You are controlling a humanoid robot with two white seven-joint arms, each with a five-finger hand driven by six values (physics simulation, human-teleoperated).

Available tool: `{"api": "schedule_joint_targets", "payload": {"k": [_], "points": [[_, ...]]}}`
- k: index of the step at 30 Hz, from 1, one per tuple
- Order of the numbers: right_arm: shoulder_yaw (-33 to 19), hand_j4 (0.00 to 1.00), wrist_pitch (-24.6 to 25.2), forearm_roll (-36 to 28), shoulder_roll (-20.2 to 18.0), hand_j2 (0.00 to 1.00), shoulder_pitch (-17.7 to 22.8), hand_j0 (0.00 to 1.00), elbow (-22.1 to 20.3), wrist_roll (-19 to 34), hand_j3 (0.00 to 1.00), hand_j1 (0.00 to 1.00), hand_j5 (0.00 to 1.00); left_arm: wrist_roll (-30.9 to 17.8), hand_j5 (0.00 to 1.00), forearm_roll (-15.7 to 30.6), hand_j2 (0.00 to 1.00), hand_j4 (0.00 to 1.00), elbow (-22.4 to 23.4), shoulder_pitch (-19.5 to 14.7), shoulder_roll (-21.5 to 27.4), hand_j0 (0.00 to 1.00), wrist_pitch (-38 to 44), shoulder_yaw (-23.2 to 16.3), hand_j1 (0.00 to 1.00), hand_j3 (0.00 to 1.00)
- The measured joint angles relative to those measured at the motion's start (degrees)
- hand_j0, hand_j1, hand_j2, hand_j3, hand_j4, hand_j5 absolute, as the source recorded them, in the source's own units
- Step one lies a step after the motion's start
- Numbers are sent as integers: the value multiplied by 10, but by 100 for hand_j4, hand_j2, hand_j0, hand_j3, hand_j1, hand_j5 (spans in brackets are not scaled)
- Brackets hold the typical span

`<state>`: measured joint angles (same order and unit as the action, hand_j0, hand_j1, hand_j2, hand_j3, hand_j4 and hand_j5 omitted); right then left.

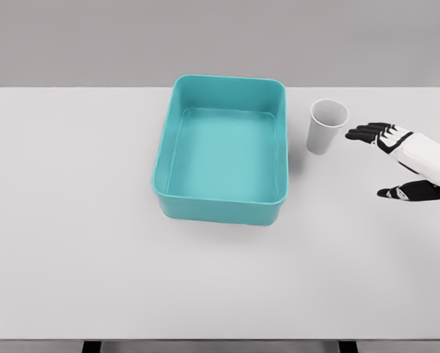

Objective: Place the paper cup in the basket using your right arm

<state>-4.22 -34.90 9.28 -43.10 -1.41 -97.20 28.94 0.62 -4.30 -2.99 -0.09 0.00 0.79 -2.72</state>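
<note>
The cup (327,126) is white paper, standing upright on the table with its open mouth up and nothing visible inside. It tapers slightly toward its base. It stands just beside the basket's right wall, near the far right corner, not touching it. The basket (164,153) is a teal rectangular tub with rounded corners and upright walls, sitting flat near the table's middle with its long side running away from the viewer.
</note>
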Motion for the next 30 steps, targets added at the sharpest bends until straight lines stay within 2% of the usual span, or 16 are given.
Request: {"api": "schedule_joint_targets", "payload": {"k": [2, 3, 5, 7, 10, 13, 16, 21, 23, 30], "points": [[0, 100, -1, 0, 1, 100, -10, 100, 4, -1, 100, 100, 100, 0, 100, 0, 100, 100, 0, 0, 0, 100, 0, 0, 100, 100], [0, 100, -1, -2, 0, 100, -38, 100, 12, -2, 100, 100, 100, 0, 100, 0, 100, 100, 0, 0, 0, 100, 0, 0, 100, 100], [10, 100, -1, -29, 1, 100, -45, 100, 43, -3, 100, 100, 100, 0, 100, 0, 100, 100, 0, 0, 0, 100, 0, 0, 100, 100], [44, 100, -2, -92, 1, 100, -40, 100, 82, -5, 100, 100, 100, 0, 100, 0, 100, 100, 0, 0, 0, 100, 0, 0, 100, 100], [80, 100, 2, -197, -2, 100, -60, 100, 126, -8, 100, 100, 100, 0, 100, 0, 100, 100, 0, 0, 0, 100, 0, 0, 100, 100], [105, 100, 2, -276, -3, 100, -63, 100, 155, -27, 100, 100, 100, 0, 100, 0, 100, 100, 0, 0, 0, 100, 0, 0, 100, 100], [151, 100, 4, -357, -1, 100, -91, 100, 177, -63, 100, 100, 100, 0, 100, 0, 100, 100, 0, 0, 0, 100, 0, 0, 100, 100], [222, 95, 6, -441, 7, 95, -120, 95, 218, -83, 95, 95, 95, 0, 100, 0, 100, 100, 0, 0, 0, 100, 0, 0, 100, 100], [239, 100, 10, -458, 13, 100, -124, 100, 226, -86, 100, 100, 100, 0, 100, 0, 100, 100, 0, 0, 0, 100, 0, 0, 100, 100], [257, 100, 38, -395, 22, 100, -168, 100, 267, -87, 100, 100, 100, 0, 100, 0, 100, 100, 0, 0, 0, 100, 0, 0, 100, 100]]}}
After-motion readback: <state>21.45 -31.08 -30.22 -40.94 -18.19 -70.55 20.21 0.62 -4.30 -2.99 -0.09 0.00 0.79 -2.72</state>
